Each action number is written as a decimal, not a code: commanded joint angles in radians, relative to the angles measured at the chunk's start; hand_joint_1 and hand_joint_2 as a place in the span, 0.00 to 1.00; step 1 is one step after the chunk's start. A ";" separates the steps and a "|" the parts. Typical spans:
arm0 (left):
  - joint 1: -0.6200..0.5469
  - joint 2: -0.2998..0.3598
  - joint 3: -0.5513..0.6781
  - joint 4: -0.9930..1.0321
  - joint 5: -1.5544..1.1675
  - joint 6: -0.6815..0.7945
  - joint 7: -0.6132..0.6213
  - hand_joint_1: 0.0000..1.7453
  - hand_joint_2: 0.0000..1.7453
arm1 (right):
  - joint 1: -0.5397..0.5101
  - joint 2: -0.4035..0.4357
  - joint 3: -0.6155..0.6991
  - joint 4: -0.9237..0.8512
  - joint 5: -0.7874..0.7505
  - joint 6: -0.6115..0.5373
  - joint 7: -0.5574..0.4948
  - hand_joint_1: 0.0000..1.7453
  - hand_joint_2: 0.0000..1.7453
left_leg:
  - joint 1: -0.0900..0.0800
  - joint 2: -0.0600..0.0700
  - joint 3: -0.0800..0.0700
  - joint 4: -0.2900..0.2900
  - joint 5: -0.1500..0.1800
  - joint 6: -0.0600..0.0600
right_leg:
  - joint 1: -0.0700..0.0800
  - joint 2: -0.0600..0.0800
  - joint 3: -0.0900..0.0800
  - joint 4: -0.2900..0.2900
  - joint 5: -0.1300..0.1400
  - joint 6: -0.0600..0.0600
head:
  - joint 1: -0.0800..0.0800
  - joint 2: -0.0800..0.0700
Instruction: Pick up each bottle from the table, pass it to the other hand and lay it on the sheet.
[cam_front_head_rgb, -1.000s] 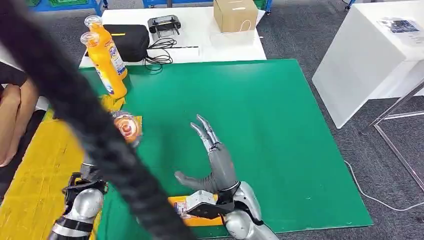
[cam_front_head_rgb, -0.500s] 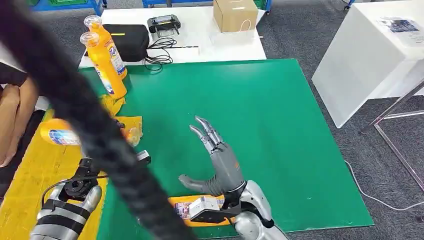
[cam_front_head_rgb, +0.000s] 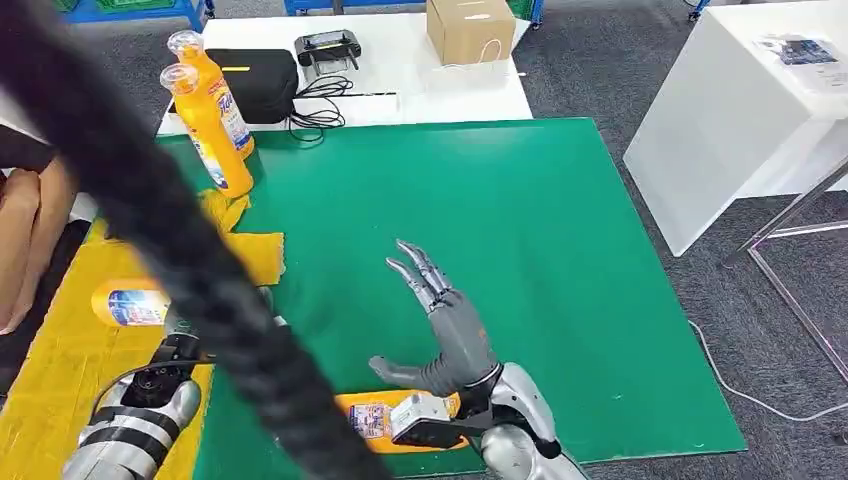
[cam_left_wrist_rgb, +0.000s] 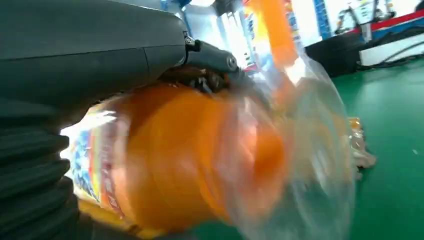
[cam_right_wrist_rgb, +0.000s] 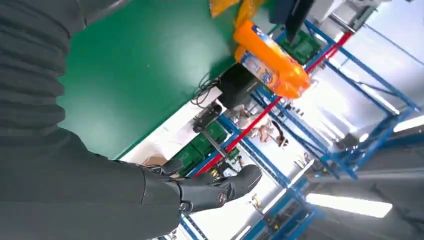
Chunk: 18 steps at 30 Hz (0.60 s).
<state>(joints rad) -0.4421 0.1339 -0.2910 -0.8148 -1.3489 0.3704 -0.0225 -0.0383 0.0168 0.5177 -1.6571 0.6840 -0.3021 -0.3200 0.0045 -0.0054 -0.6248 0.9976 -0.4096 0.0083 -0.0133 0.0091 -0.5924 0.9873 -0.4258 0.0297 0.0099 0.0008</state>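
Left robot hand (cam_left_wrist_rgb: 90, 60) releases orange bottle (cam_front_head_rgb: 130, 305), now lower over yellow sheet (cam_front_head_rgb: 60, 370); right robot hand (cam_front_head_rgb: 445, 330) stays spread, empty.

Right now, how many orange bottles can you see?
4: two bottles upright at the mat's far left corner, one at the open left robot hand, one lying under the right arm. More may be hidden.

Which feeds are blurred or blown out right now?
Left wrist view: the just-released bottle is motion-smeared, background glaring. Right wrist view: sharp, but the ceiling lights are overexposed. Head view: an out-of-focus black cable crosses the left side.
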 joint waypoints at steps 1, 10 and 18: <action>-0.058 -0.048 0.032 0.117 0.007 0.001 0.001 0.00 1.00 | -0.010 -0.018 -0.005 0.044 0.003 0.010 0.009 0.00 1.00 | 0.000 -0.001 0.002 0.000 -0.001 0.000 | 0.000 -0.002 0.003 -0.001 -0.001 0.000 | 0.000 0.000; -0.012 -0.052 0.065 0.053 0.062 0.019 -0.045 0.00 1.00 | -0.013 -0.021 0.019 0.079 0.005 0.052 0.018 0.00 1.00 | 0.001 0.000 0.003 -0.001 -0.001 0.000 | 0.001 -0.001 0.004 -0.002 -0.001 0.000 | 0.000 0.000; 0.146 -0.066 0.116 -0.203 0.310 0.254 -0.355 0.00 1.00 | -0.024 -0.045 0.076 0.113 -0.074 0.154 -0.028 0.00 1.00 | 0.001 0.002 0.006 -0.001 -0.003 0.000 | 0.002 0.001 0.007 -0.002 -0.002 -0.001 | 0.000 0.000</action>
<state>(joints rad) -0.4137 0.1045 -0.2388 -0.8151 -1.2400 0.4606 -0.1397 -0.0320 0.0114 0.5260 -1.6350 0.6901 -0.2358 -0.3067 0.0045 -0.0052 -0.6248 0.9975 -0.4097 0.0083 -0.0133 0.0091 -0.5922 0.9874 -0.4259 0.0297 0.0099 0.0008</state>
